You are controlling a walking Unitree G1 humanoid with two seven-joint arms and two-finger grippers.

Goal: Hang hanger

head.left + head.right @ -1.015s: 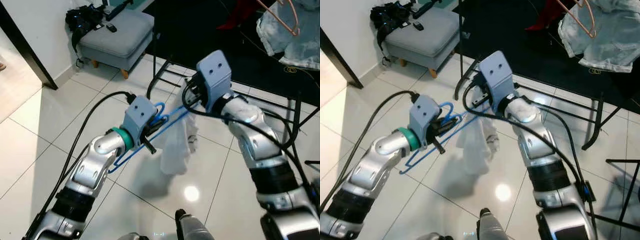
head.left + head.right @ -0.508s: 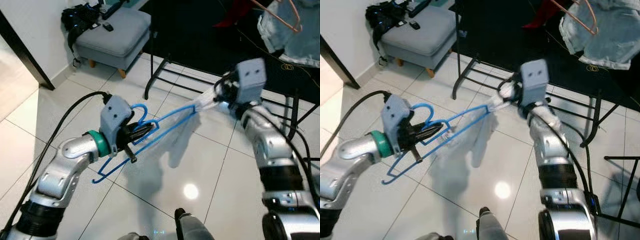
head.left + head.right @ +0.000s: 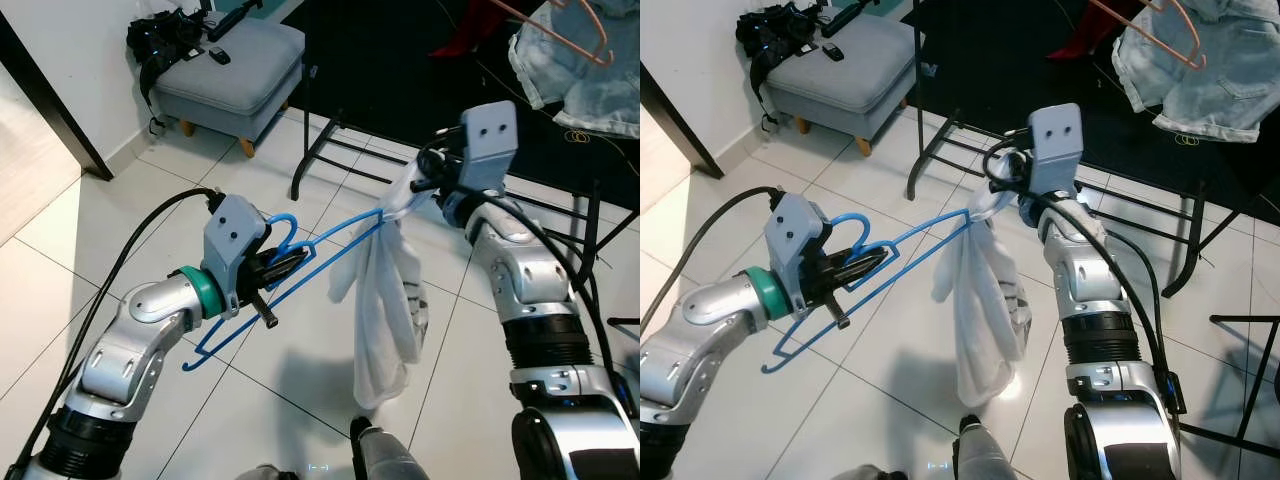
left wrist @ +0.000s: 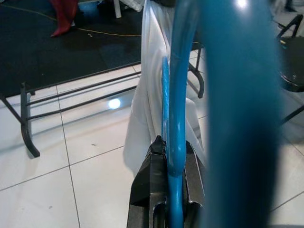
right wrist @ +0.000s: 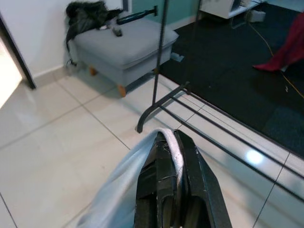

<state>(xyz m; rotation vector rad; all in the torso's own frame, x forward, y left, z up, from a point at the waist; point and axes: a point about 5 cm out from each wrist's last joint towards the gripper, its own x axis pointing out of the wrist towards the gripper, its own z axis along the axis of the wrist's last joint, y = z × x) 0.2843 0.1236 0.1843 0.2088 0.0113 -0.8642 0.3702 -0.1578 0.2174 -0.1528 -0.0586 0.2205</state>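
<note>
My left end effector (image 3: 283,265) is clamping the blue hanger (image 3: 300,252) near its hook, its black fingers (image 4: 151,183) pressing the blue wire from both sides. I am holding the hanger tilted in mid-air above the white tiled floor (image 3: 90,240), its far tip pointing up toward my right arm. My right end effector (image 3: 420,185) is pinching the top edge of a white garment (image 3: 385,300) just at that far tip; its fingers (image 5: 161,175) are closing on the bunched cloth. The garment is draping off the hanger's tip and hanging straight down, its lower end close above the floor. A black metal rack (image 3: 330,140) is standing behind both arms, and a grey footstool (image 3: 230,70) carrying a black bag (image 3: 165,35) is sitting near the wall.
</note>
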